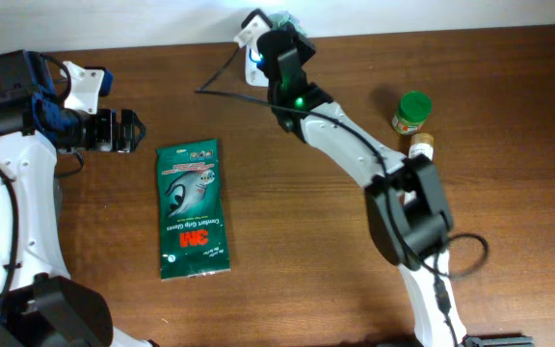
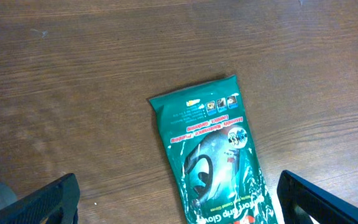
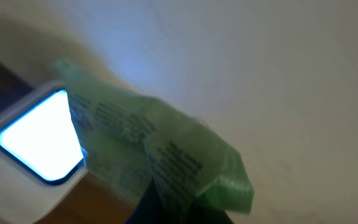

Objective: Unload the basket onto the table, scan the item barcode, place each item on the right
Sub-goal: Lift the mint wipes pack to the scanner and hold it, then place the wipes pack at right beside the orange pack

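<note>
My right gripper reaches to the table's far edge, shut on a small pale green packet with dark print. In the right wrist view that green packet hangs tilted just right of the white scanner's glowing blue-white window, and my dark fingers pinch its lower edge. A second item, a dark green 3M glove pack, lies flat on the wood. My left gripper hovers open to its upper left. In the left wrist view the glove pack lies between the wide fingers.
A green-lidded jar and a brown-capped white tube are at the right, close to my right arm's elbow. My right arm's black cable runs from the gripper back along the arm. A pale wall rises behind the scanner.
</note>
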You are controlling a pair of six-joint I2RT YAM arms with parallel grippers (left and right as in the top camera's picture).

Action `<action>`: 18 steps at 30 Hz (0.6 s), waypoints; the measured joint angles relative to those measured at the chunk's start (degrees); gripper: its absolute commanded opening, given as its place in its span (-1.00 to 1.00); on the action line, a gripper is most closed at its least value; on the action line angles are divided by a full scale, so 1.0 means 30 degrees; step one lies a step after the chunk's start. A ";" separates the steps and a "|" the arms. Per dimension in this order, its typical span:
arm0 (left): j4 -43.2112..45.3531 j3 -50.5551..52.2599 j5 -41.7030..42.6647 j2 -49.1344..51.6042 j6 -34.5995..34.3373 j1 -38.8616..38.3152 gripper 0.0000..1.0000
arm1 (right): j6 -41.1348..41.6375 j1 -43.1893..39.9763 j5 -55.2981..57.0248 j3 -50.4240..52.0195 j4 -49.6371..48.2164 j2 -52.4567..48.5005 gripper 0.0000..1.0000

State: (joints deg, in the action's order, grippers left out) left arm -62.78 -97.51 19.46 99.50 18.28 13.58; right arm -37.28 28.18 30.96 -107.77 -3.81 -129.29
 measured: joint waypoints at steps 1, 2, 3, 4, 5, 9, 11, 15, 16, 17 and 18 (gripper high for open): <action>0.0007 0.0000 -0.0007 0.0000 0.0007 0.0000 0.98 | 0.0984 0.0000 -0.0466 -0.0022 0.1173 0.0692 -0.92; 0.0015 0.0000 0.0000 0.0007 0.0007 0.0000 0.98 | 0.2390 0.0000 -0.0874 -0.0015 0.2412 0.1639 -0.92; 0.0015 0.0000 -0.0015 0.0000 0.0007 0.0000 0.98 | 0.3796 -0.0007 -0.1377 -0.0044 0.3679 0.2557 -0.92; 0.0015 0.0000 -0.0007 0.0000 0.0000 0.0000 0.98 | 0.4991 -0.0007 -0.1821 -0.0058 0.5078 0.3351 -0.92; 0.0000 0.0000 0.0000 0.0000 0.0007 0.0000 0.99 | 0.6025 -0.0007 -0.2397 -0.0117 0.6288 0.3985 -0.92; -0.0015 0.0000 0.0000 0.0000 0.0000 0.0000 0.98 | 1.1832 -0.0270 -0.5472 -0.0197 1.3376 0.6666 -0.92; -0.0007 0.0000 -0.0015 0.0000 0.0007 0.0000 0.98 | 1.4178 -0.0882 -0.6827 -0.0226 1.6509 0.7555 -0.92; 0.0036 0.0000 0.0000 0.0007 0.0007 -0.0007 0.98 | 1.7435 -0.4765 -0.9428 0.0095 2.4618 0.8582 -0.91; 0.0022 0.0000 -0.0007 0.0007 0.0007 0.0000 0.98 | 1.7522 -0.5122 -0.9515 0.0364 2.5084 0.8582 -0.92; 0.0015 0.0000 0.0000 0.0007 0.0007 0.0000 0.98 | 1.7682 -0.5858 -0.9712 0.1071 2.5201 0.8582 -0.92; 0.0007 0.0000 -0.0007 0.0007 0.0007 0.0000 0.99 | 1.7784 -0.6419 -0.9734 0.1785 2.5201 0.8568 -0.92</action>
State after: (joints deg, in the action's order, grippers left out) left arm -62.76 -97.51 19.44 99.53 18.31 13.58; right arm 16.08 8.93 1.76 -102.41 71.79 -103.59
